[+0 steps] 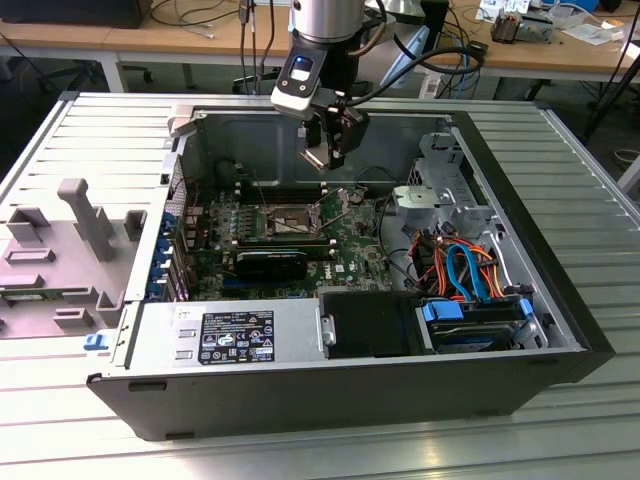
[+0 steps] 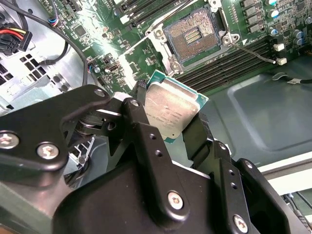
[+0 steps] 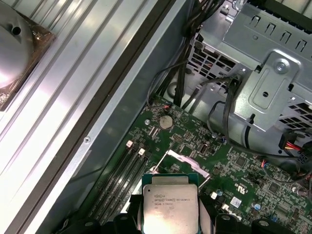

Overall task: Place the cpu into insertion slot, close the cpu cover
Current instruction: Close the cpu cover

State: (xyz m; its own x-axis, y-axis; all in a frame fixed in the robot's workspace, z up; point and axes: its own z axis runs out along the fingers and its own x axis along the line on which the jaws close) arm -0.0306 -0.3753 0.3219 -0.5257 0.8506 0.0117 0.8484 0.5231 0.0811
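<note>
cpu point(image 2: 171, 109) is in the claw point(image 2: 168, 119), pinched by two opposite edges, claw narrow on it, lid face toward both wrist cams. It's up in the air over the board, not in contact with anything else. Near-square part, so no long axis to speak of. In the exterior view it hangs tilted, not flat to the board. The key relation in the exterior view: the slot point(image 1: 290, 218) sits at roughly 7 o'clock from the claw point(image 1: 325, 152), well below it, so cpu and slot are apart. Slot is empty, contact field bare, rim clear. Cover point(image 3: 187, 165) is swung up off the slot, with its lever wire point(image 2: 253, 51) released and lying out over the memory slots point(image 2: 229, 68). My read: chip picked, seating not done, cover not closed. The board sits in an open case point(image 1: 350, 400) with the drive cage point(image 1: 440, 190) at 3 o'clock of the slot and a cable bundle below it. Case is on the table point(image 1: 580, 420).
</note>
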